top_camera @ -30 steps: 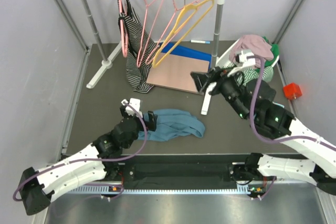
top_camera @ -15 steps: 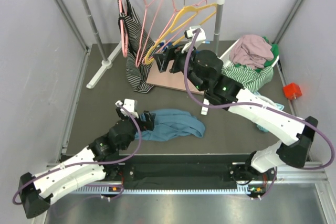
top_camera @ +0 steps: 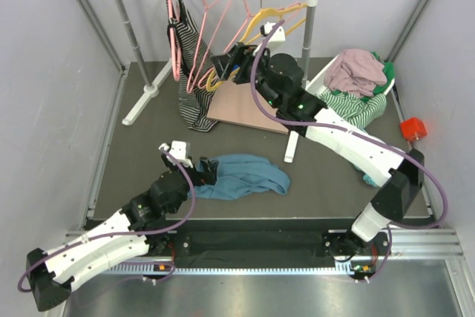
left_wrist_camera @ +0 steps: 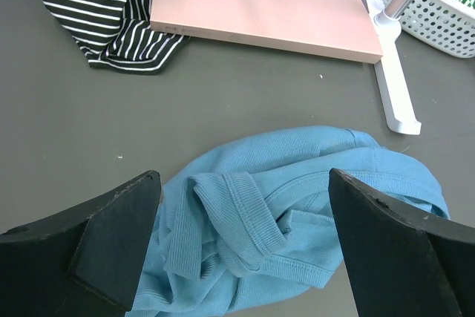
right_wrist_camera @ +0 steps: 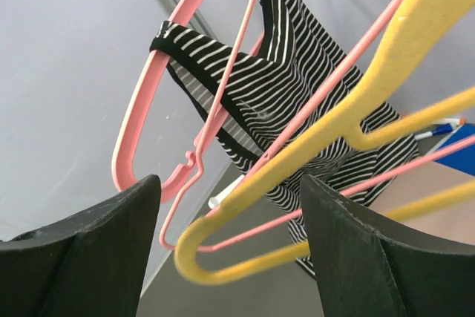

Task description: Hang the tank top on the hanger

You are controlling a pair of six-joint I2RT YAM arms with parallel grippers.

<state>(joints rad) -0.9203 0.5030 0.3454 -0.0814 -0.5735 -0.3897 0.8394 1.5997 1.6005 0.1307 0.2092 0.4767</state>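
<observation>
The teal-blue tank top (top_camera: 245, 176) lies crumpled on the dark table in front of the rack; it also shows in the left wrist view (left_wrist_camera: 297, 198). My left gripper (top_camera: 200, 172) is open at its left end, and in the left wrist view (left_wrist_camera: 245, 246) the folded straps lie between the jaws, untouched. The yellow hanger (top_camera: 260, 24) hangs on the rack rail. My right gripper (top_camera: 226, 63) is open at its lower left end; in the right wrist view (right_wrist_camera: 230, 246) the yellow hanger's (right_wrist_camera: 326, 131) curved end sits between the jaws.
A white clothes rack (top_camera: 312, 5) holds pink hangers (top_camera: 208, 35) and a black-and-white striped garment (top_camera: 189, 72). A pink board (top_camera: 249, 105) lies under it. A white basket (top_camera: 356, 90) of clothes with a mauve cloth stands right. A red block (top_camera: 413, 128) sits far right.
My right arm swung from the basket up and left to the yellow hanger's lower end. My left gripper stayed in place at the tank top.
</observation>
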